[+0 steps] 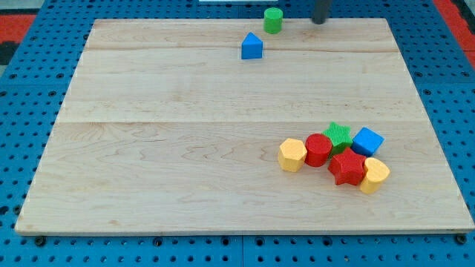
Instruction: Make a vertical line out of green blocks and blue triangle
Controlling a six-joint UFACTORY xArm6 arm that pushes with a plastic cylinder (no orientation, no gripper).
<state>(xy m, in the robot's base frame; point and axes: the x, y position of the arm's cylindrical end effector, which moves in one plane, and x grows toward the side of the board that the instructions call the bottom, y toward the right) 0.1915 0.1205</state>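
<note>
Hovering at the view's top edge, my tip (320,21) sat right of the green cylinder (273,20), apart from it, touching no block. Blue triangle (251,47) lay just below-left of that cylinder. Green star (338,134) sat far below-right of it, jammed among red cylinder (318,150), red star (347,167), blue cube (367,140), two yellow blocks (292,154).

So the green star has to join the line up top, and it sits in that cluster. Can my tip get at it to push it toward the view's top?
Probably not directly. The green star is hemmed by the red cylinder, red star and blue cube; my tip is far off.
</note>
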